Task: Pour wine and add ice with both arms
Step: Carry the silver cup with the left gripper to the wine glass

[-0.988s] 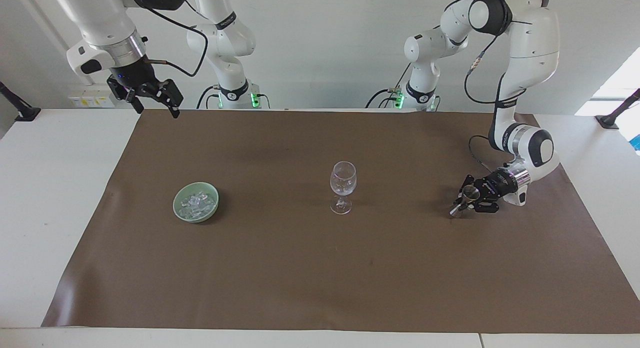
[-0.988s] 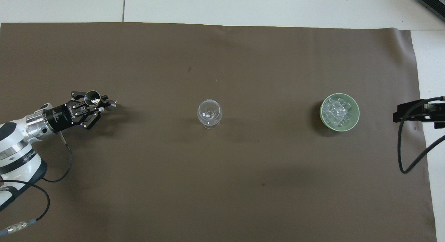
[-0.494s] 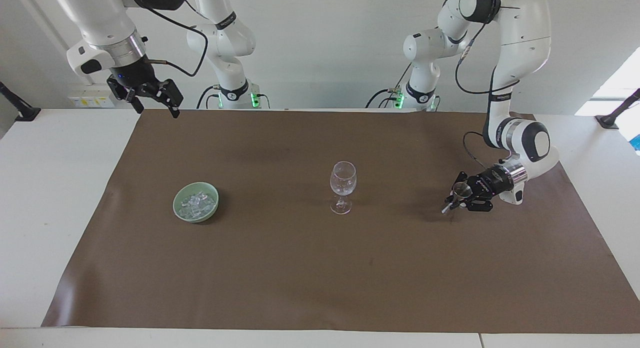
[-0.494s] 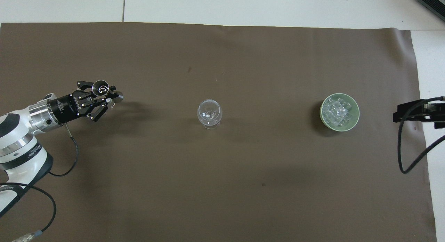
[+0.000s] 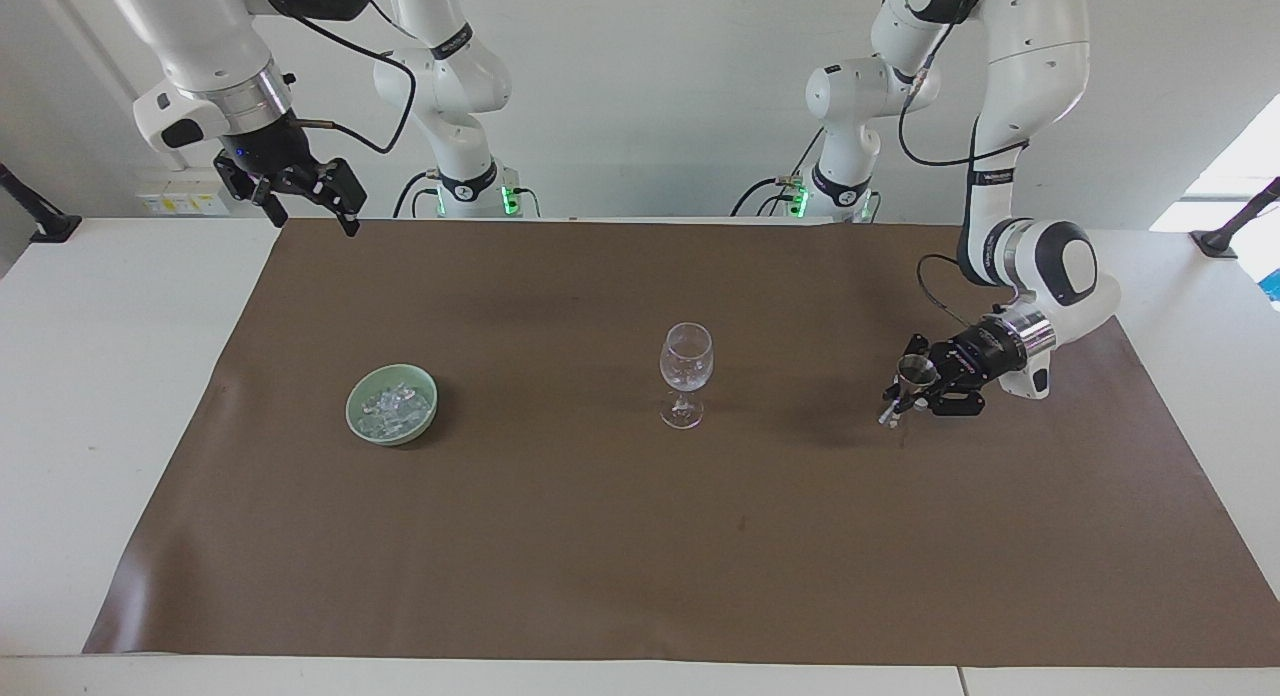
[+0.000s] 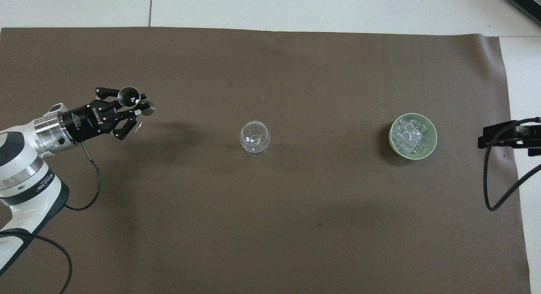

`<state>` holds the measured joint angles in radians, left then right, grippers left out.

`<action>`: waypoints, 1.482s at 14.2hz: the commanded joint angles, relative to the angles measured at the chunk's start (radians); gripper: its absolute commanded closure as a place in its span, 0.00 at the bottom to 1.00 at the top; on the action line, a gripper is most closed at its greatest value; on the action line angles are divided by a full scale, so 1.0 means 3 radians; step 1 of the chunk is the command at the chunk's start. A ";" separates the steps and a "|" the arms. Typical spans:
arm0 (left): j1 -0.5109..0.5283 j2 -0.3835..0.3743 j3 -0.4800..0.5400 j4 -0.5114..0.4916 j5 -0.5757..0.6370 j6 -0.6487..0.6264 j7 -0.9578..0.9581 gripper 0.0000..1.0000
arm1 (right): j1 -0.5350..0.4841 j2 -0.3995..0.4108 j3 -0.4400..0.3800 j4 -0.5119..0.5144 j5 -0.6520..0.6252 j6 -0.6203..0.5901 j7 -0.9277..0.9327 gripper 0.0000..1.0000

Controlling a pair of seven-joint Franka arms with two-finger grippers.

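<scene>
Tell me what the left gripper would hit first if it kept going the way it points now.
Probably nothing on the mat. The left gripper, shut on a small metal measuring cup, points over the brown mat, past the wine glass. It is raised as well.

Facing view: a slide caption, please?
Left gripper carries a metal cup toward the glass; right gripper waits.

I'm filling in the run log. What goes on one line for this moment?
left tool: shut on metal jigger, raised | right tool: open, waiting | glass: upright | ice: in green bowl
</scene>
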<state>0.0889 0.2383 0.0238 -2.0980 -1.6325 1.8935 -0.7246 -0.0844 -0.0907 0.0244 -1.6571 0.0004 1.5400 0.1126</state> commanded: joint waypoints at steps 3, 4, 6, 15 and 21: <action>-0.0505 -0.0610 0.0033 -0.0293 -0.0091 0.0728 -0.0268 1.00 | -0.0020 -0.0040 0.0011 -0.0019 0.0014 -0.0035 -0.0089 0.00; -0.0592 -0.0666 0.0038 -0.0293 -0.0091 0.0851 -0.0325 1.00 | -0.0020 -0.0040 0.0011 -0.0019 0.0014 -0.0035 -0.0089 0.00; -0.0715 -0.0753 0.0038 -0.0308 -0.0091 0.0959 -0.0381 1.00 | -0.0020 -0.0040 0.0011 -0.0019 0.0014 -0.0035 -0.0089 0.00; -0.1502 -0.0866 0.0038 -0.0268 -0.0086 0.2007 -0.0561 1.00 | -0.0020 -0.0040 0.0011 -0.0019 0.0014 -0.0035 -0.0089 0.00; -0.1927 -0.0861 0.0033 -0.0201 -0.0086 0.2620 -0.0555 1.00 | -0.0015 -0.0045 0.0011 -0.0019 0.0014 -0.0035 -0.0089 0.00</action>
<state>-0.4359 0.0008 0.0198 -2.1554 -1.6388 2.6168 -0.8834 -0.0844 -0.0907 0.0244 -1.6571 0.0004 1.5400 0.1126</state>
